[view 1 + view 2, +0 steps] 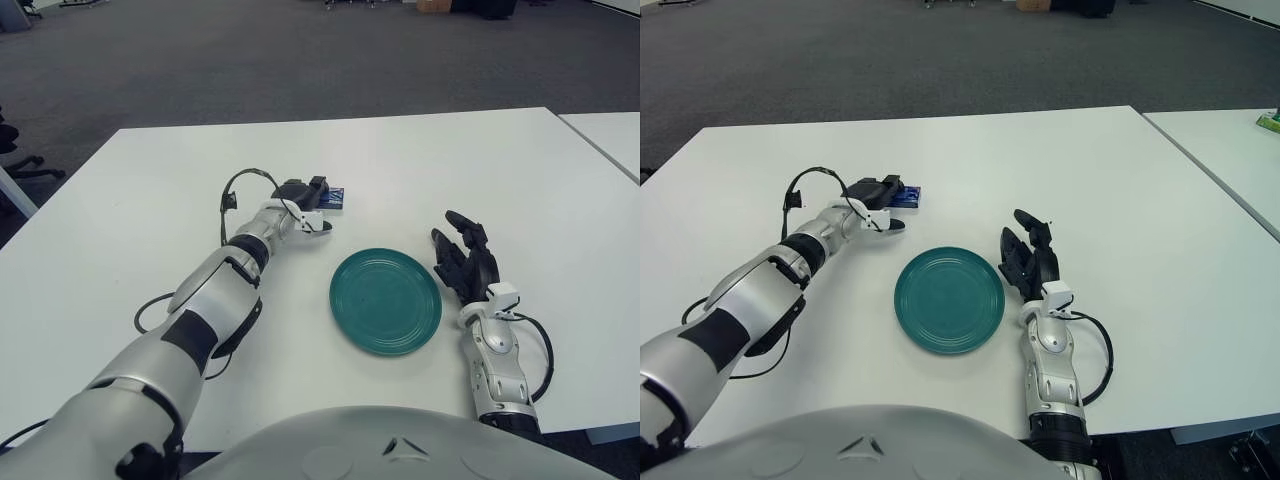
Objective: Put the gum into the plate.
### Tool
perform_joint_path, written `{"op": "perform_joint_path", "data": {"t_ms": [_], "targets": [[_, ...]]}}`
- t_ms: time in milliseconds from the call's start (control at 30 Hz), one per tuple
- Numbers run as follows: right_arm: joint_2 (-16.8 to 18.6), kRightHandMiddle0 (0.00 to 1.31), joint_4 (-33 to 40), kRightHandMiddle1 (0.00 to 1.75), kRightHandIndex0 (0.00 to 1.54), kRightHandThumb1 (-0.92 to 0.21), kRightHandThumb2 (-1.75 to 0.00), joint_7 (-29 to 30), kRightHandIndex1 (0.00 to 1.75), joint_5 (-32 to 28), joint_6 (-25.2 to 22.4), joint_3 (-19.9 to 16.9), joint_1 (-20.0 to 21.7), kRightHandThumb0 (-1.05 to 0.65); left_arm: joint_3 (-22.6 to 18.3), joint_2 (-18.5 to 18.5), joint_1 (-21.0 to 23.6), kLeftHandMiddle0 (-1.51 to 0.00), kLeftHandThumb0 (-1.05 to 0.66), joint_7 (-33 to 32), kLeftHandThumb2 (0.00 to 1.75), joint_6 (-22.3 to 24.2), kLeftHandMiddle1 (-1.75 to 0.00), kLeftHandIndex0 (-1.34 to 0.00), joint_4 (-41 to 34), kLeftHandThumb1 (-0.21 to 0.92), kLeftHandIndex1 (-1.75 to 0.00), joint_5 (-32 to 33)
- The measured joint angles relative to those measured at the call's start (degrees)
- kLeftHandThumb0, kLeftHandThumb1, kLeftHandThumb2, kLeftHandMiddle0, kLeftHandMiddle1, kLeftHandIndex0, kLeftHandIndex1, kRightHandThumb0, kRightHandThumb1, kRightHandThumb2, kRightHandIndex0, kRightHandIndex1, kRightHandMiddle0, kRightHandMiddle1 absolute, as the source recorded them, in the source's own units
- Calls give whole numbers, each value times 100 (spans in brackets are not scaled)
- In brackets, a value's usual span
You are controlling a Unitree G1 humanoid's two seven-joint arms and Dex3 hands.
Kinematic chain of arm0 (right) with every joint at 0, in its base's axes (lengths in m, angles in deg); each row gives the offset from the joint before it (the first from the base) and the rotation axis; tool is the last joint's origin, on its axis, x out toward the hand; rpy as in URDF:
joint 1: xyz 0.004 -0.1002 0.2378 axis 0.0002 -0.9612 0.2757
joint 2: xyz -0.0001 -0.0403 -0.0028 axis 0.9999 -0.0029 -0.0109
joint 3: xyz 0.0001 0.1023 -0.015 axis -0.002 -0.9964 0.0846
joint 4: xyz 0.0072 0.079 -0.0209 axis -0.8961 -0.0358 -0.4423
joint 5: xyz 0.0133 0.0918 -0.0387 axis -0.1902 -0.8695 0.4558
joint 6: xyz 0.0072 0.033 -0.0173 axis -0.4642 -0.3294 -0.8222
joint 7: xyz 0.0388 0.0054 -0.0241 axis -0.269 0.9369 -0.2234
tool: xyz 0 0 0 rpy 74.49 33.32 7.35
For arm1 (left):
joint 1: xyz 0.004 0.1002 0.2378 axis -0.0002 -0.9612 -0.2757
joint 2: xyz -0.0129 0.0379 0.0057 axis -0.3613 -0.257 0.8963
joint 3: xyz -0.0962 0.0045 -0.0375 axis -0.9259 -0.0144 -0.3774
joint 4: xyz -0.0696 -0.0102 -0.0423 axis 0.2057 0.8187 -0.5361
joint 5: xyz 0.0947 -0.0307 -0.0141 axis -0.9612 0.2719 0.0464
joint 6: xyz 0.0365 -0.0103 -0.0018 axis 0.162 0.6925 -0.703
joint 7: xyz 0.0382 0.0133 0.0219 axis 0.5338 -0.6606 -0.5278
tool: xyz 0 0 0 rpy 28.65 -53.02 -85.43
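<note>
On the white table point(140, 180), your left hand point(305, 200) reaches the blue gum pack point(335, 197) beyond the teal plate point(385, 300), grip unconfirmed, right hand point(465, 262) lying slack beside the plate; next, close, lift, and carry it plateward.

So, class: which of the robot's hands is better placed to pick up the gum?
Left. The left hand is already at the blue gum pack, beyond the green plate. The right hand shows open on the plate's far side from the gum.
</note>
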Motion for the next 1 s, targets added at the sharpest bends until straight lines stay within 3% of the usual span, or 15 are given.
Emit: {"op": "perform_joint_path", "data": {"t_ms": [200,633,1000], "targets": [[0,0,18,81,50,-92,-63,2,7,1,-1,0,-9,-51,-23,-84,126,-62,-78,657,47,-226,-131,-44,-90,92,-129,93],[9,1,19,84,52,-92,-62,16,8,4,-20,4,-8,-50,147,-382,365,-59,-83,2002,41,-1138,-132,-38,-301,92,-146,194],[12,0,-73,82,52,-92,-60,16,9,5,-123,10,14,-49,537,-715,387,-56,-81,2241,33,-1719,-127,-34,-490,92,-145,157]]}}
